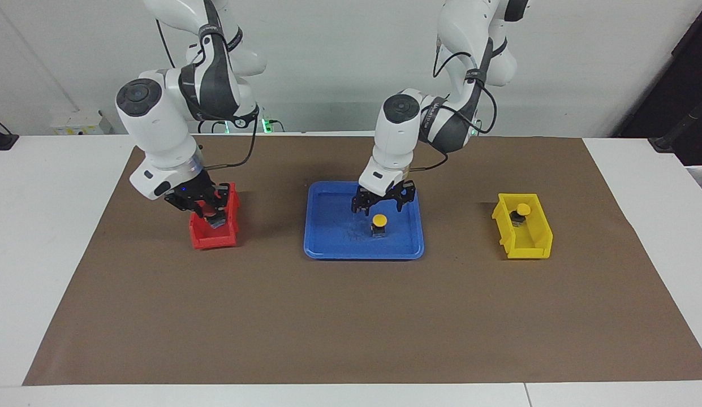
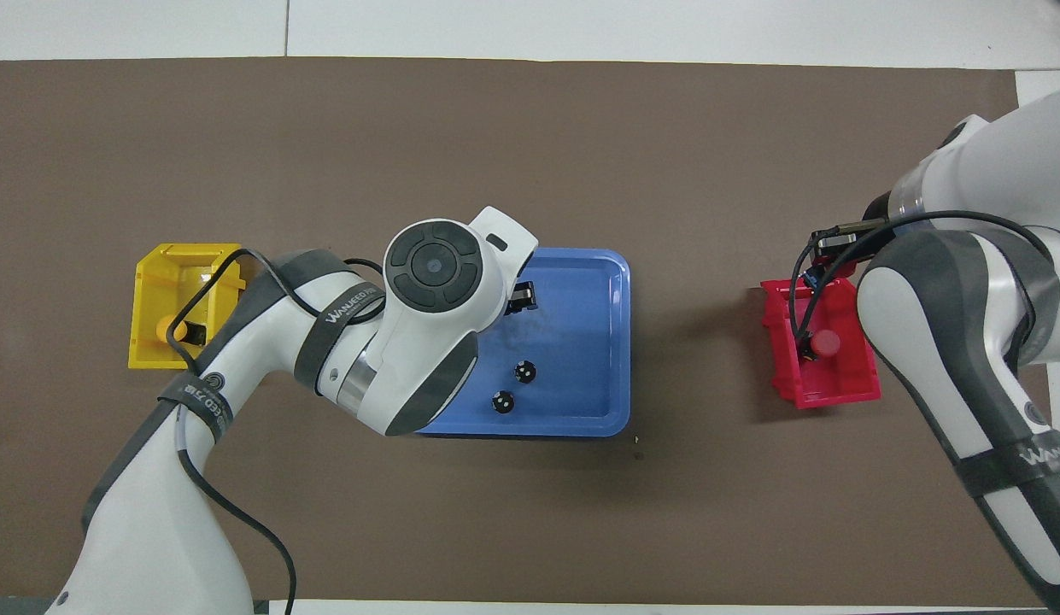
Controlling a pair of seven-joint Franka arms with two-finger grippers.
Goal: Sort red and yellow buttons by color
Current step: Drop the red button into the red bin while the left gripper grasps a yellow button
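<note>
My left gripper (image 1: 382, 204) hangs open, holding nothing, just above the yellow button (image 1: 378, 222) to grab it; right gripper (image 1: 206, 210) is above the red bin (image 1: 215, 234), grip unclear

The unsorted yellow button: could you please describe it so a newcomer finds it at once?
Find the blue tray at the middle of the brown mat, where the left gripper hovers. The yellow button stands on it. Unlike the other yellow button, it sits in no yellow bin.

Buttons partly sorted by colour

One yellow button (image 1: 378, 221) stands upright in the blue tray (image 1: 328, 249); another (image 1: 521, 212) lies in the yellow bin (image 1: 532, 243); a red button (image 2: 823, 343) lies in the red bin (image 2: 837, 389).
</note>
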